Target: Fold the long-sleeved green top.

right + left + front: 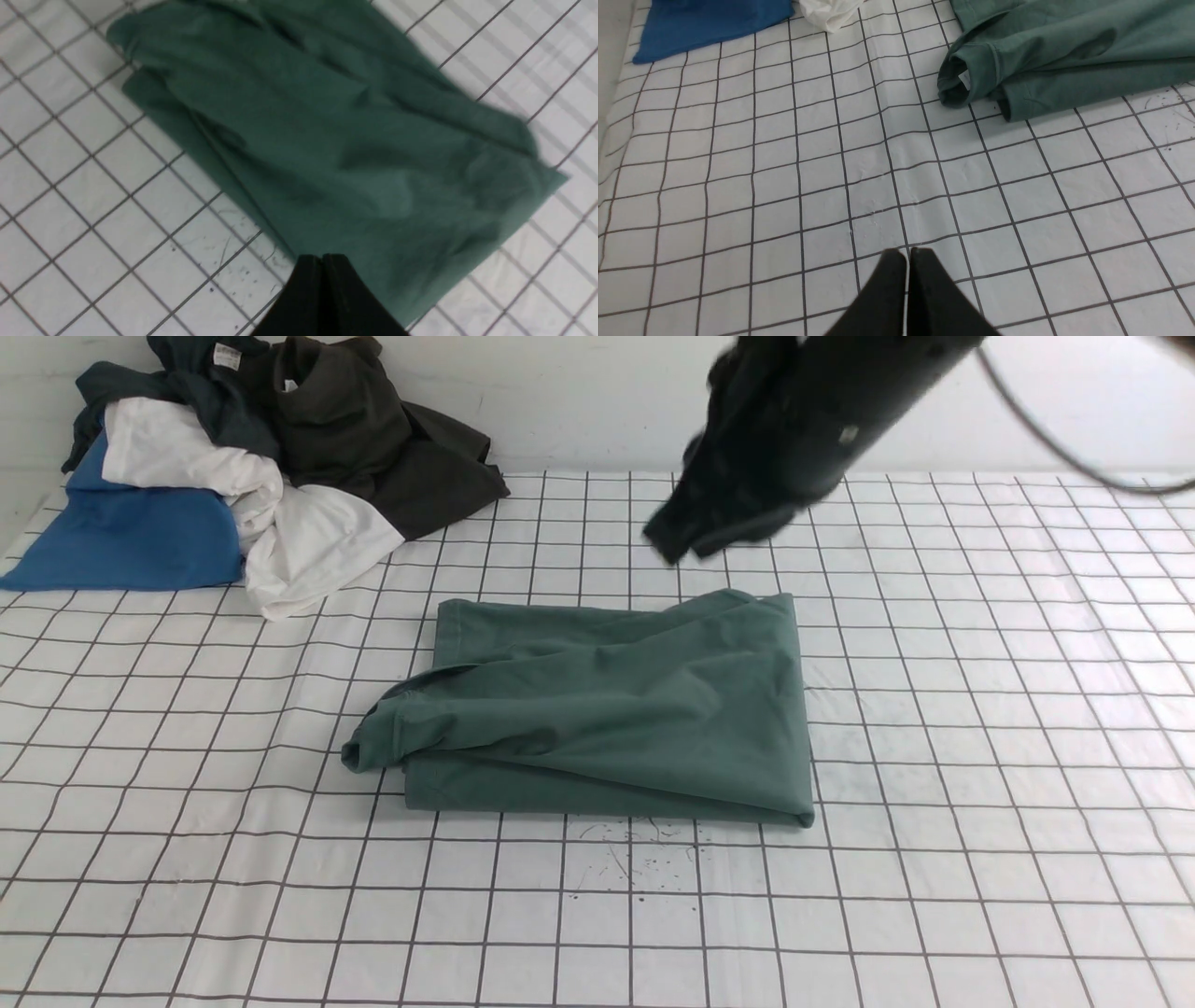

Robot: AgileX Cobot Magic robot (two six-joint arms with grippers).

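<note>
Lying near the middle of the surface, the green long-sleeved top (616,709) is folded into a rough rectangle, with creases running slantwise across its upper layer. Its far edge is uneven. At its left side a rolled end of fabric (369,751) pokes out past the fold; the left wrist view shows a small white tag (964,79) inside that roll. The top rests on a white covering with a dark grid (980,756), and a scatter of dark specks (635,863) marks the covering just beside the top's near edge. The right arm (822,411) hangs blurred above the far edge of the surface, clear of the fabric. The right gripper (322,259) has its jaws pressed together on nothing, and its wrist view looks down on the top (327,140). The left gripper (908,254) is likewise pressed together and empty, over bare covering to the left of the top (1064,56). In the far left corner sits a heap of other clothes: a blue garment (121,537), a white garment (299,546), a dark teal garment (205,392) and a dark brown-olive garment (373,439).
</note>
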